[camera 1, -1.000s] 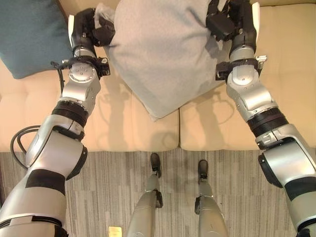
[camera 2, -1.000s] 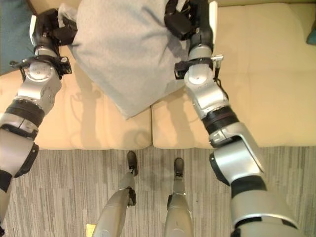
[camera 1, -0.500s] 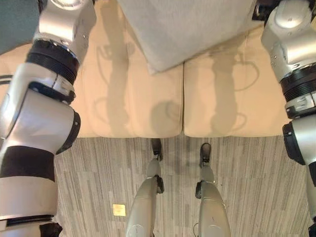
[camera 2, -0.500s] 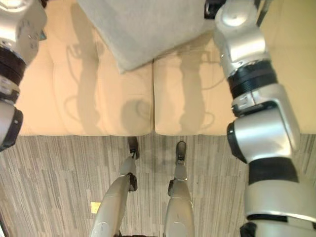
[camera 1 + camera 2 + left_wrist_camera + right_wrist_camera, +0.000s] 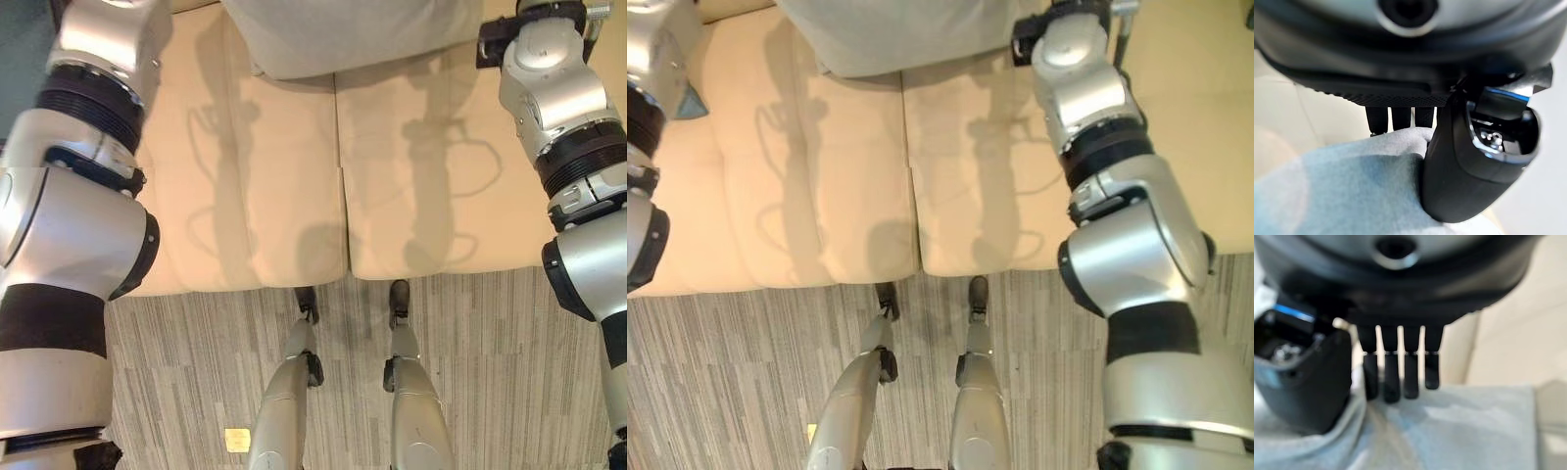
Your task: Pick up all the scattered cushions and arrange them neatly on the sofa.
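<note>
Cushion [image 5: 353,34], grey, at top centre of frame over the sofa [image 5: 294,196] seat. Left robot hand [image 5: 1469,161] and right robot hand [image 5: 1308,382] each clamp its fabric. Placement under way, judged unfinished; release and tidying remain.

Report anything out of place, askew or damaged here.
Nothing stands out. The grey fabric cushion is gripped by the left hand and right hand over the cream sofa; no tears or spills show.
</note>
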Controlling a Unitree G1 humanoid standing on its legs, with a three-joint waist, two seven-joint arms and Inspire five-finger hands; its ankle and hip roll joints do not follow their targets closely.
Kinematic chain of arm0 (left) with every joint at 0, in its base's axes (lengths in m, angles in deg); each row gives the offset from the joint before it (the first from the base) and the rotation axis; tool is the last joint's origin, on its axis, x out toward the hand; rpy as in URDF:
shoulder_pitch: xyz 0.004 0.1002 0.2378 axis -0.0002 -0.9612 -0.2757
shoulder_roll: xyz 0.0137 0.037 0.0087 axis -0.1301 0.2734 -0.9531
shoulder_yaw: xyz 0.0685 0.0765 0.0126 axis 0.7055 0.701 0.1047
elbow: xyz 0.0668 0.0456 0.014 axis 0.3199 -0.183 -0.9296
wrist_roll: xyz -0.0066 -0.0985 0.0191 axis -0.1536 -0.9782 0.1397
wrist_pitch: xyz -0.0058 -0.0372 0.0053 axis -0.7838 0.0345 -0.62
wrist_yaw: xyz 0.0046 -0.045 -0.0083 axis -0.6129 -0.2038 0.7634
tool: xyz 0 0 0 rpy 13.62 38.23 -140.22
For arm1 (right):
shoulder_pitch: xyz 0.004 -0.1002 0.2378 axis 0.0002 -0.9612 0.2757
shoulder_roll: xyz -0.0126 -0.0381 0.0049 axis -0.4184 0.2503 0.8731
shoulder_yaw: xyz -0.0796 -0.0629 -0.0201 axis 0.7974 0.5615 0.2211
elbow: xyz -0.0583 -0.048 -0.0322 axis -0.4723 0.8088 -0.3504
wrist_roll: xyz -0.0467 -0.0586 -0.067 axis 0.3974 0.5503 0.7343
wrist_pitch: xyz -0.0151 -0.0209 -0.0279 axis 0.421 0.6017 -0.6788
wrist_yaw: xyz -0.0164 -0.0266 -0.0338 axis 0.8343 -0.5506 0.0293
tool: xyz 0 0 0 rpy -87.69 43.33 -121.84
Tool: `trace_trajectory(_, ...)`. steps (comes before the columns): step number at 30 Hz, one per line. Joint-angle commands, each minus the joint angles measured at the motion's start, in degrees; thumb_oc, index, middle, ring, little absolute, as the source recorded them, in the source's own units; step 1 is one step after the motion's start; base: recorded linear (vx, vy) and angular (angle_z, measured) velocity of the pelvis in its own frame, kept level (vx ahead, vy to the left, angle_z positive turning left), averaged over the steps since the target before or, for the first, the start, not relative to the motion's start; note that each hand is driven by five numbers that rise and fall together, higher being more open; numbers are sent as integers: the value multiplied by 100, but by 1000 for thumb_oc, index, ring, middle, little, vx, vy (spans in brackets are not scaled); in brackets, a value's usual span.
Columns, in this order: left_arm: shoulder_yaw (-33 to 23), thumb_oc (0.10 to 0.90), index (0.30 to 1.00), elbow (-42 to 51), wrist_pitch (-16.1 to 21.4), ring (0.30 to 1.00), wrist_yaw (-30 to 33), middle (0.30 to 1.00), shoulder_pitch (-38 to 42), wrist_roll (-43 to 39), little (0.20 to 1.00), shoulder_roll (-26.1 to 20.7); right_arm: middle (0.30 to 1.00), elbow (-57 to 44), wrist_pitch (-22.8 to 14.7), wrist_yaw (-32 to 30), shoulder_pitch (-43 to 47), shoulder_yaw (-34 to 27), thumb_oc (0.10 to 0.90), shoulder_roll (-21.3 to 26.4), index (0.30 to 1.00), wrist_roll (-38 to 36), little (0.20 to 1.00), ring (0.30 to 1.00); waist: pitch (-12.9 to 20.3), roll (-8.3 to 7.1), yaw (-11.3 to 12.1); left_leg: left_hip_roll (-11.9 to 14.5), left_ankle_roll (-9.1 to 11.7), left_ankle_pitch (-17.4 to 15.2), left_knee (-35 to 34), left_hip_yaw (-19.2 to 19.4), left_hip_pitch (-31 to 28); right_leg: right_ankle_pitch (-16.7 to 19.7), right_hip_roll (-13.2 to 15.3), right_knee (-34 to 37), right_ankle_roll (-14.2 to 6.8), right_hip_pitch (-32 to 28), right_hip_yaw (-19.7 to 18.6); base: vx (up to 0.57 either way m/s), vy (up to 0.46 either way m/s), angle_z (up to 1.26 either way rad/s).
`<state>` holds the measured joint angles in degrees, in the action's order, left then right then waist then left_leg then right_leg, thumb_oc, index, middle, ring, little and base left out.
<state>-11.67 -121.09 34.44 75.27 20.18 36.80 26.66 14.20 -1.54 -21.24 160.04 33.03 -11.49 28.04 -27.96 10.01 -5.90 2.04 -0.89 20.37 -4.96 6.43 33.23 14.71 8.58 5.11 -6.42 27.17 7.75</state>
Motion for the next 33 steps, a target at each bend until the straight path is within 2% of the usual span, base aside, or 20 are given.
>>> trace_trajectory(1,186,800,900,-216,240,900,36,900,219,746,900,449,900,-117,-605,128,599,258,800,-603,900,474,900,900,820,-67,203,91,1105,-1346,-4,242,-242,-784,580,-11,-807,-100,-140,-4,5,-6)
trace_trajectory(5,263,800,900,-319,75,900,412,900,203,1376,900,362,900,-34,-615,-13,651,334,800,-446,900,538,900,900,796,-39,226,104,1124,-1323,-4,263,-179,-758,588,-11,-817,-42,-131,-1,-5,-8)
trace_trajectory(6,291,800,900,-345,-20,900,681,900,199,1695,900,366,900,2,-600,-96,646,367,800,-375,900,615,900,900,778,-30,241,106,1129,-1311,-4,257,-156,-756,587,-11,-816,-29,-126,-1,-10,-3)
trace_trajectory(10,162,800,900,-262,-43,900,1012,900,102,1798,900,404,900,-16,-602,-302,593,331,800,-305,900,747,900,900,761,-4,268,103,1129,-1312,-4,250,-139,-766,590,-11,-818,-20,-90,0,0,0)
trace_trajectory(15,17,800,900,-137,-63,900,1380,900,-47,2017,900,517,900,-402,-781,-782,460,45,800,-299,900,856,900,900,779,7,282,112,1130,-1326,-4,255,-127,-780,590,-11,-822,-2,-90,2,-3,1)
trace_trajectory(16,-62,800,900,-49,-42,900,1440,900,-90,2021,900,542,900,-802,-968,-823,368,-203,800,-320,900,596,900,900,767,4,267,121,1135,-1333,-4,260,-124,-788,597,-11,-823,3,-91,0,0,0)
trace_trajectory(19,-90,800,900,64,-44,900,1434,900,-122,2023,900,429,900,-1387,-1058,-727,198,-194,800,-285,900,607,900,900,771,-39,239,134,1134,-1348,-4,272,-112,-791,584,-11,-824,22,-119,0,0,0)
trace_trajectory(22,-160,800,900,410,-65,900,1543,900,-235,2133,900,226,900,-3078,-1142,-1089,-245,-506,800,34,900,1341,900,900,752,-103,161,166,1118,-1380,-4,291,-104,-819,564,-11,-824,41,-143,0,0,0)
trace_trajectory(23,-351,800,900,498,-75,900,1613,900,-269,2258,900,220,900,-3946,-1306,-1400,-577,-1014,800,304,900,1805,900,900,697,-112,71,169,1095,-1413,-4,280,-92,-838,560,-11,-816,57,-165,18,1,3)
trace_trajectory(24,-339,800,900,508,-81,900,1619,900,-287,2265,900,238,900,-4025,-1267,-1417,-658,-1060,800,311,900,1844,900,900,716,-125,85,168,1095,-1414,-4,280,-96,-840,561,-11,-817,53,-164,18,6,6)
trace_trajectory(25,-503,800,900,557,-67,900,1685,900,-327,2434,900,233,900,-4689,-1419,-1691,-1007,-1580,800,505,900,2260,900,900,663,-112,-4,161,1080,-1435,-4,283,-84,-862,557,-11,-810,76,-171,6,10,6)
trace_trajectory(28,-530,800,900,560,-61,900,1712,900,-338,2488,900,263,900,-4947,-1399,-1756,-1238,-1818,800,591,900,2422,900,900,668,-136,-5,156,1074,-1441,-4,288,-81,-866,560,-11,-808,80,-180,1,10,6)
trace_trajectory(29,-613,800,900,561,-68,900,1735,900,-391,2581,900,228,900,-5179,-1417,-1827,-1463,-2007,800,826,900,2680,900,900,628,-137,-67,151,1062,-1447,-4,292,-70,-866,561,-11,-807,101,-212,0,0,0)
trace_trajectory(33,-630,800,900,578,-57,900,1747,900,-450,2564,900,153,900,-5003,-1323,-1886,-1722,-2079,800,1142,900,2800,900,900,584,-142,-112,142,1044,-1446,-4,318,-63,-850,576,-11,-811,136,-264,0,0,0)
